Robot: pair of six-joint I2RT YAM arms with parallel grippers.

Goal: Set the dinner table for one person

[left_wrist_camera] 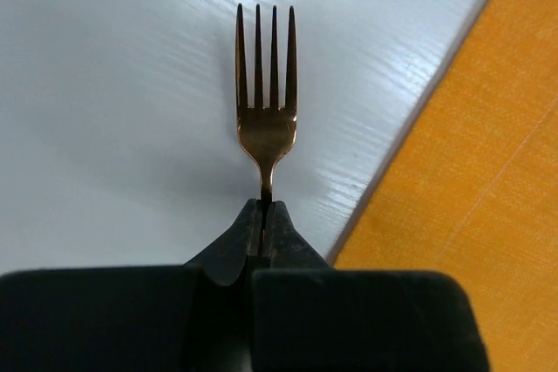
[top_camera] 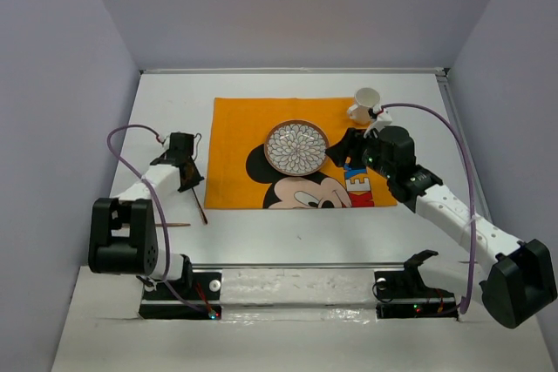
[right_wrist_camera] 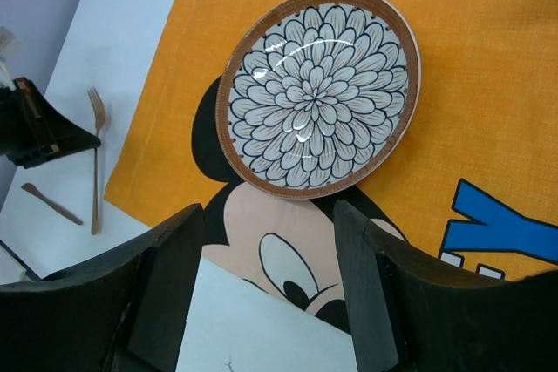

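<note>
My left gripper (top_camera: 190,176) (left_wrist_camera: 264,211) is shut on the neck of a copper fork (top_camera: 201,206) (left_wrist_camera: 265,102). It holds the fork low over the white dinner table (top_camera: 174,102) (left_wrist_camera: 113,84), just left of the orange Mickey Mouse mat (top_camera: 240,141) (left_wrist_camera: 488,172), tines pointing away. A flower-patterned plate (top_camera: 296,146) (right_wrist_camera: 318,98) sits on the mat. My right gripper (top_camera: 338,150) (right_wrist_camera: 268,215) is open and empty, hovering over the mat just right of the plate. The fork (right_wrist_camera: 96,163) also shows in the right wrist view.
A white cup (top_camera: 364,104) stands at the mat's far right corner, behind the right gripper. A second small copper utensil (top_camera: 174,225) (right_wrist_camera: 51,204) lies on the table near the left arm. Grey walls enclose the table on three sides.
</note>
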